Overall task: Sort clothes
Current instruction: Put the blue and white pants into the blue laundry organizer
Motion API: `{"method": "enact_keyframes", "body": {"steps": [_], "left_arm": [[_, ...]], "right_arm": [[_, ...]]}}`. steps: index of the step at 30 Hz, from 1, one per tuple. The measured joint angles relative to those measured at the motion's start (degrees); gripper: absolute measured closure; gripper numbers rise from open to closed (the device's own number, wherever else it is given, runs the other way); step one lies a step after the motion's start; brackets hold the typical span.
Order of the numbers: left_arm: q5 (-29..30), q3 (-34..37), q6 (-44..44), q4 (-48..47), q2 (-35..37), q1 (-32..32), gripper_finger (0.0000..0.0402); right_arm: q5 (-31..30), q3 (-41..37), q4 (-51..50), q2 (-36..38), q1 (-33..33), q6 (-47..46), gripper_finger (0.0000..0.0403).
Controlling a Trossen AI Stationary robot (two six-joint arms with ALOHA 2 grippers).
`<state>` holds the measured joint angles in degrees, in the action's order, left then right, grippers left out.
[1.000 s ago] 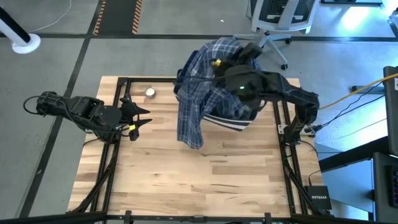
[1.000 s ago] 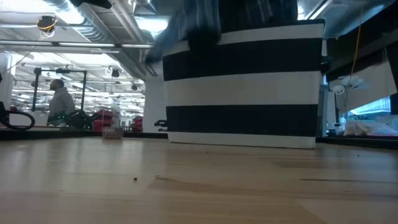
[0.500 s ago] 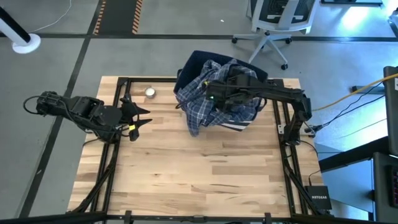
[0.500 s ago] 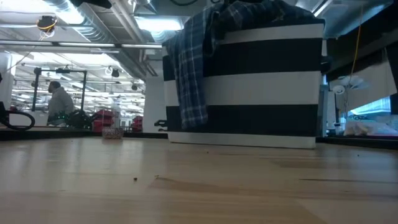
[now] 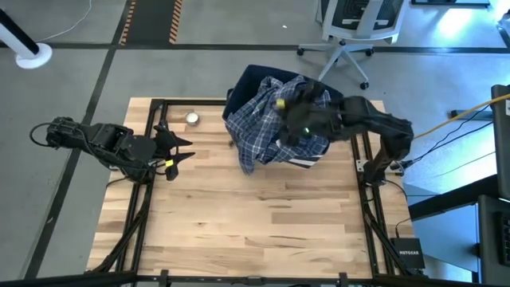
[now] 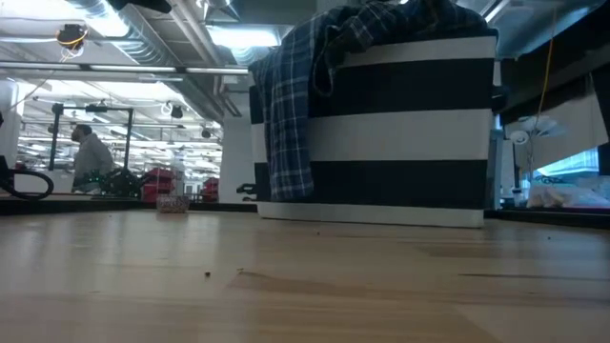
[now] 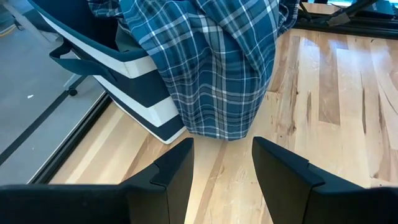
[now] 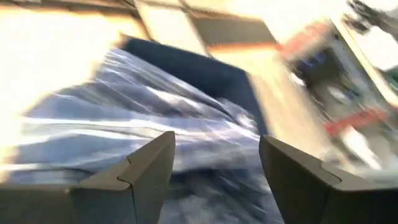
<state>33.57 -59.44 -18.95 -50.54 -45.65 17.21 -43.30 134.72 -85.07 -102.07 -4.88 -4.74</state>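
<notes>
A plaid shirt (image 5: 267,119) lies heaped in a striped navy bin (image 6: 381,133) at the table's (image 5: 255,215) far edge, one end hanging over the bin's front wall. A second ago it dangled high from the right gripper (image 5: 296,102); now that gripper is above the bin, fingers apart and empty. The left gripper (image 5: 177,149) waits open at the table's left side, unchanged.

Plaid shirt (image 5: 267,119): formerly lifted and spread wide above the bin (image 5: 307,159), now heaped on it, one tail draped down its front side. Right pincer (image 5: 280,102): drawn back, fingers parted, empty.
</notes>
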Motion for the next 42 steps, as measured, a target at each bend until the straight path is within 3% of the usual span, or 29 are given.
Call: {"method": "enact_keyframes", "body": {"steps": [4, 14, 20, 26, 34, 42], "left_arm": [[0.00, 0.00, -0.09, -0.05, 0.00, 0.00, 0.0244], [0.01, 0.00, -0.12, 0.05, 0.00, 0.01, 0.0244], [0.02, 0.00, -0.12, 0.14, 0.00, 0.02, 0.0244], [0.02, 0.01, 0.53, 0.17, 0.00, 0.02, 0.0244], [0.04, 0.00, 1.20, 0.15, 0.00, 0.02, 0.0244], [0.04, 0.00, 1.20, 0.10, 0.00, 0.02, 0.0244]], "right_arm": [[3.94, -2.87, 5.74, 0.73, -6.72, 2.41, 0.0150], [2.78, -17.02, 8.96, -7.62, -20.28, 3.62, 0.0150], [2.26, -29.04, 13.40, -13.10, -21.38, 3.75, 0.0150], [-2.24, -35.71, 20.15, -19.66, -17.08, 10.33, 0.0150], [-5.77, -33.74, 33.86, -23.97, -9.12, 20.24, 0.0150], [-10.96, -12.93, 30.01, -23.59, -4.24, 27.80, 0.0150]]}}
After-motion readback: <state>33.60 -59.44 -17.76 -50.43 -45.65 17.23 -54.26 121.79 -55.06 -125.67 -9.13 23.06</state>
